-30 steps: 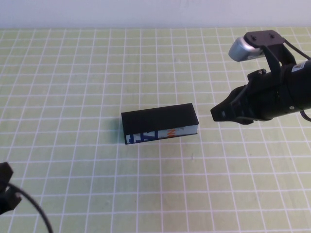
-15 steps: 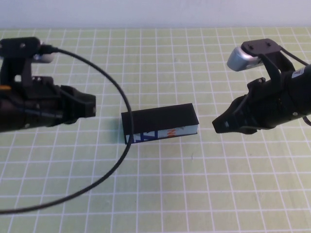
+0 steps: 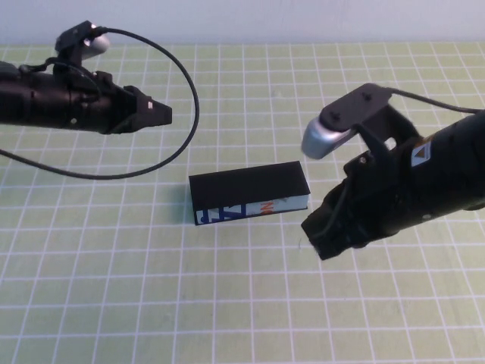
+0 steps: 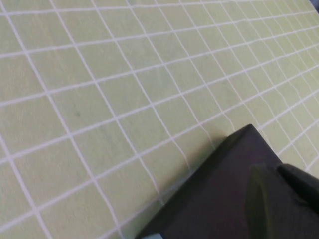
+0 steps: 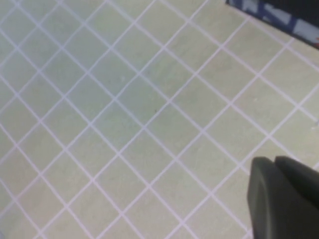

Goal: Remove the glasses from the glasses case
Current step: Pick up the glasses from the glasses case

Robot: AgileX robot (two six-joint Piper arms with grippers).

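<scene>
The left arm reached in from the left edge, held level above the mat, its left gripper (image 3: 161,114) pointing right with fingers together. The right arm came in from the right edge, angled down and leftward, its right gripper (image 3: 324,237) well above the mat, fingers (image 5: 284,199) pressed together.

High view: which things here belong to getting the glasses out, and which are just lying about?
Job:
- glasses case, lid shut, no glasses visible
- left end effector, hovering beyond the case on its left
- right end effector, hovering near the case's right end

Lying about:
- only the green grid mat and the left arm's looping cable
</scene>
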